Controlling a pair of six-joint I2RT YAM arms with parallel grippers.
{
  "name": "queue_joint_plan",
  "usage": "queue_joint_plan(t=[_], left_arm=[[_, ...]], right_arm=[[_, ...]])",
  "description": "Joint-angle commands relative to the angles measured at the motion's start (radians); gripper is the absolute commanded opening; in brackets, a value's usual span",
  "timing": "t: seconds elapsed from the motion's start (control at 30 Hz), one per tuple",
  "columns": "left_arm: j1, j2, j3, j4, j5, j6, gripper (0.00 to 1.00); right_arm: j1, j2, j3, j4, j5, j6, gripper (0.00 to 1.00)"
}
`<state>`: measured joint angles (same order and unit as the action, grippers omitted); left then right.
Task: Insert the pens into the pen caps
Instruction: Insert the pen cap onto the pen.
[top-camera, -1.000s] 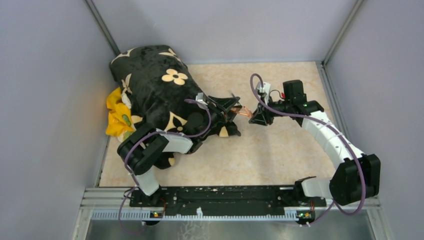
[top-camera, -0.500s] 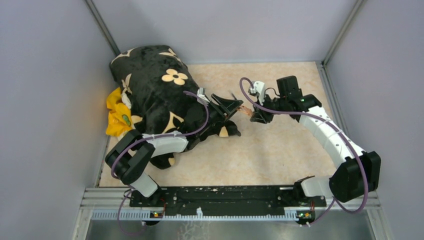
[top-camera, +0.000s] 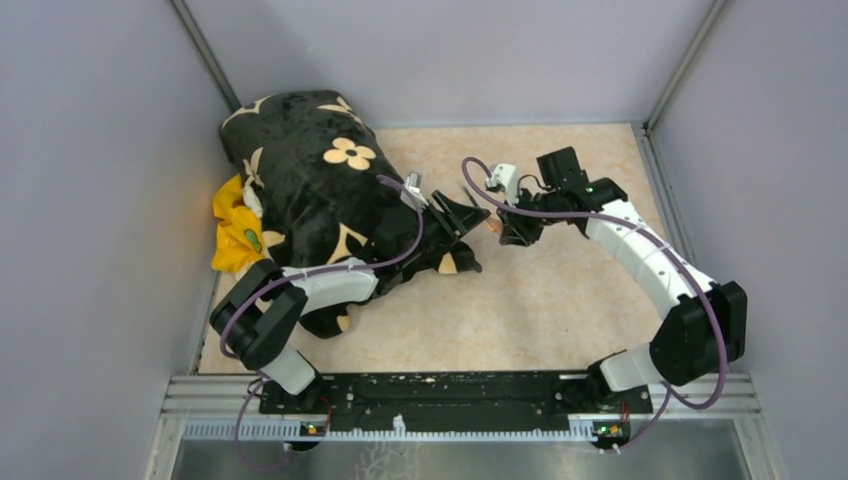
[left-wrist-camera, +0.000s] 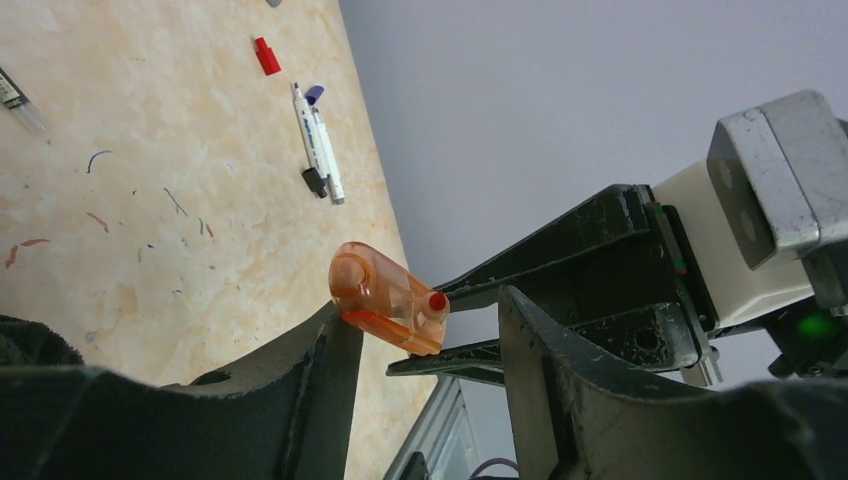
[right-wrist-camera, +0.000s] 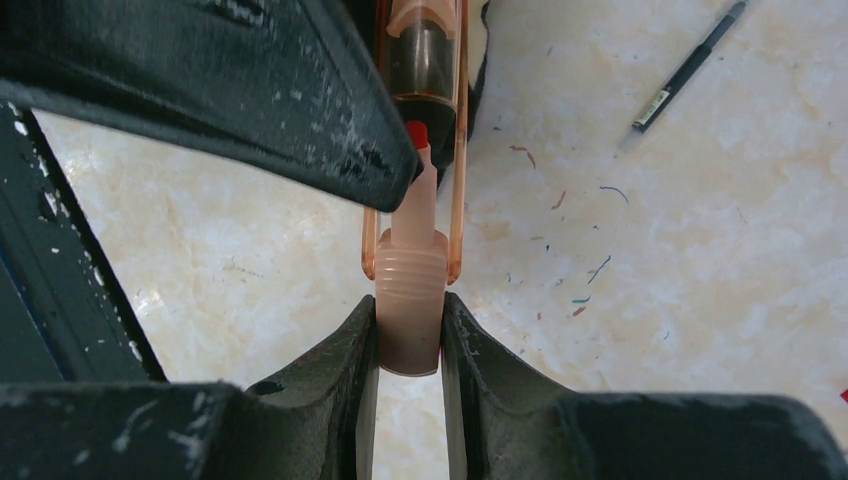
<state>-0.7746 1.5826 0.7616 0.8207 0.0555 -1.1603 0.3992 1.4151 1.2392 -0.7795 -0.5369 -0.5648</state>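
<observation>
orange marker (right-wrist-camera: 410, 270) between right gripper (right-wrist-camera: 408, 315) fingers

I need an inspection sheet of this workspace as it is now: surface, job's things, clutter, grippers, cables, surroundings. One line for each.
Surface: beige marbled table, small coloured ink marks.
Job's things: orange marker, red tip inside the orange cap; white marker, red cap and thin dark pen lie loose.
Clutter: black flowered cloth and yellow cloth, left side.
Grippers: right gripper shut on the orange marker; left gripper open, fingers either side of the orange cap.
Cables: purple cables looped along both arms.
Surroundings: grey walls, metal frame.
</observation>
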Motion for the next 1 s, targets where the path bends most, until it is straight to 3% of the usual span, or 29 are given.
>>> queue_joint_plan(t=[0.0,0.17,0.43,0.67,0.97], left_arm=[[-0.013,-0.02,0.046,-0.071,0.03,0.075,0.55],[-0.022,-0.013,0.076,-0.124,0.027,0.126,0.46],[-0.025,-0.003,0.099,-0.155,0.039,0.175,0.16],[-0.025,0.003,0.094,-0.127,0.055,0.212,0.0],[-0.02,-0.021,0.003,0.136,0.069,0.287,0.0]], right_arm=[[0.017,0.021,0.072,-0.028,0.023,0.007,0.0],[0.027,0.032,0.085,-0.052,0.033,-0.005,0.0],[0.033,0.027,0.096,-0.066,0.05,-0.015,0.0],[0.034,0.014,0.094,-0.053,0.017,-0.005,0.01],[-0.019,-0.051,0.049,-0.008,-0.118,0.037,0.54]])
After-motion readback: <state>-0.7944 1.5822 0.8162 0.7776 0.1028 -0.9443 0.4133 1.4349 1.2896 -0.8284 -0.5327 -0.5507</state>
